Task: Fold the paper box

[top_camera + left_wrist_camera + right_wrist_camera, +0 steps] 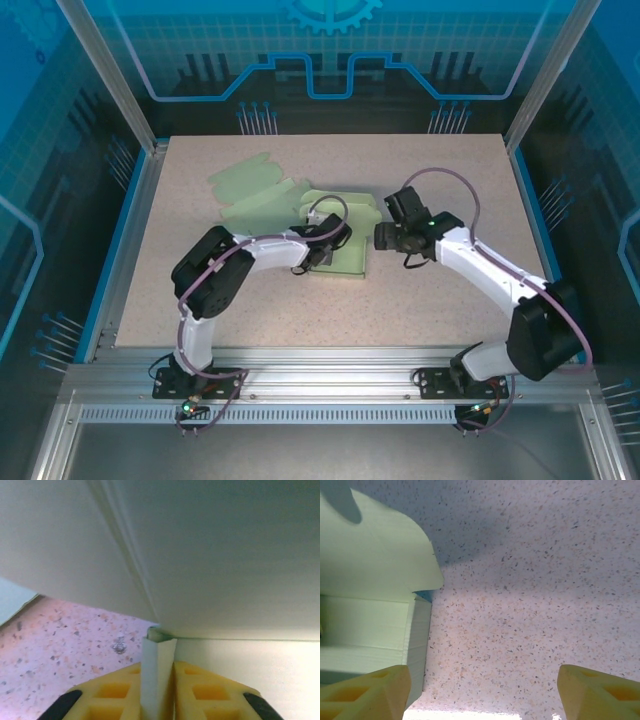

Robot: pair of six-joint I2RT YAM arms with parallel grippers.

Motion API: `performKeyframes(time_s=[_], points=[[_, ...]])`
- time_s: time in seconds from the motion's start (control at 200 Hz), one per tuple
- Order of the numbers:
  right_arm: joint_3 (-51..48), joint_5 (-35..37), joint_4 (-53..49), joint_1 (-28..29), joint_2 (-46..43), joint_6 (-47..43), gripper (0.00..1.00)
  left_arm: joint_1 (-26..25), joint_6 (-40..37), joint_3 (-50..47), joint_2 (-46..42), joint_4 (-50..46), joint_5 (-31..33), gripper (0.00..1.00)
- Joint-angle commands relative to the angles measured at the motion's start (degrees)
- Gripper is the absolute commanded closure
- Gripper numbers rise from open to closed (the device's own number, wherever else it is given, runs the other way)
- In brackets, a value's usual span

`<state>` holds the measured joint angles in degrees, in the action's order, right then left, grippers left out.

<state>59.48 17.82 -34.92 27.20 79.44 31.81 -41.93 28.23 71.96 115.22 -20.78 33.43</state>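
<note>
The pale green paper box (345, 264) lies mid-table, with separate flat green pieces spread toward the far left. My left gripper (326, 250) reaches into the box from the left. In the left wrist view it (159, 669) is shut on a thin upright wall of the box (158, 655), under a broad panel (225, 555). My right gripper (384, 237) hovers just right of the box. In the right wrist view it (482, 695) is open over bare table, and the box's rounded flap (375, 570) and side wall lie by its left finger (365, 695).
The speckled table (450, 170) has a blue rim along its left and right edges. Aluminium frame posts (110, 80) stand at the far corners, and a rail runs across the near edge. Open surface lies to the right of the box and behind it.
</note>
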Motion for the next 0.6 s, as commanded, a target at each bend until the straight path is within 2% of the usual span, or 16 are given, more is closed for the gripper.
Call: performKeyframes(time_s=[0.0,0.15,0.31,0.38,0.455,0.595], points=[[-2.24,-0.16,1.75,-1.97,-4.56,1.62,0.2,-0.86,0.82,2.99,4.41,-12.67,7.64,0.9],[-4.15,-0.54,1.41,-3.98,-8.19,2.09,0.19,-1.89,2.44,3.85,7.28,-14.72,9.78,0.95],[-4.83,-0.87,1.16,-4.64,-10.15,2.03,0.19,-2.15,3.5,4.49,9.03,-15.34,10.05,0.95],[-5.37,-0.73,1.14,-4.57,-10.65,2.24,0.19,-2.1,3.15,3.59,7.96,-14.83,11.28,0.88],[-5.78,-0.68,1.15,-4.61,-11.05,2.38,0.18,-2.01,2.1,2.63,6.39,-13.92,12.05,0.74],[-5.98,-1.28,1.34,-4.61,-11.33,2.55,0.18,-1.98,2.01,1.47,3.43,-12.58,10.33,0.68]])
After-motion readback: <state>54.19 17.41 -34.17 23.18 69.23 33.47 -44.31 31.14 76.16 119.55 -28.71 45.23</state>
